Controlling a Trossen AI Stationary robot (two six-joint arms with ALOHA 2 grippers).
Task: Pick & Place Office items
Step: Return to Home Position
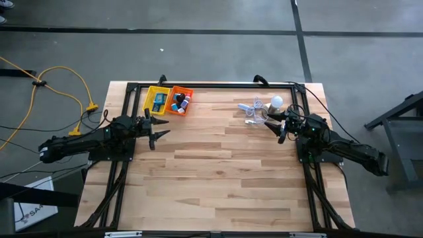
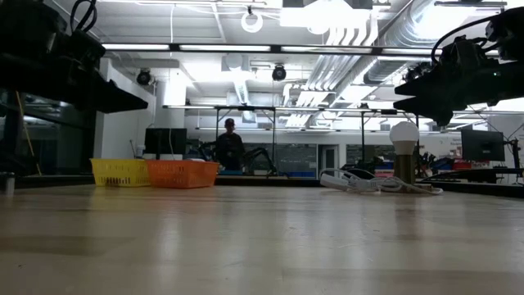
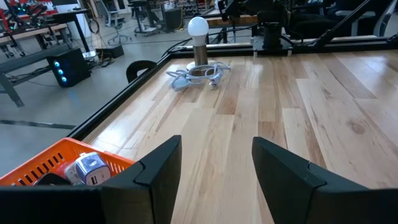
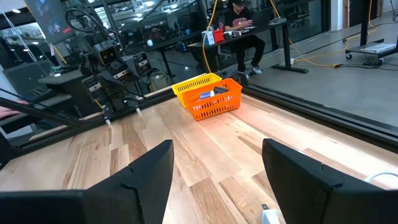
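Table [image 1: 218, 173], left tool [image 3: 216, 143] parted, right tool [image 4: 217, 145] parted

Blue, red, white office items [image 1: 180, 101] in orange basket [image 1: 190, 93], blue piece [image 1: 158, 103] in yellow basket [image 1: 149, 98]

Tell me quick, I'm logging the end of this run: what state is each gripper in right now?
Left gripper: open, holding nothing.
Right gripper: open, holding nothing.
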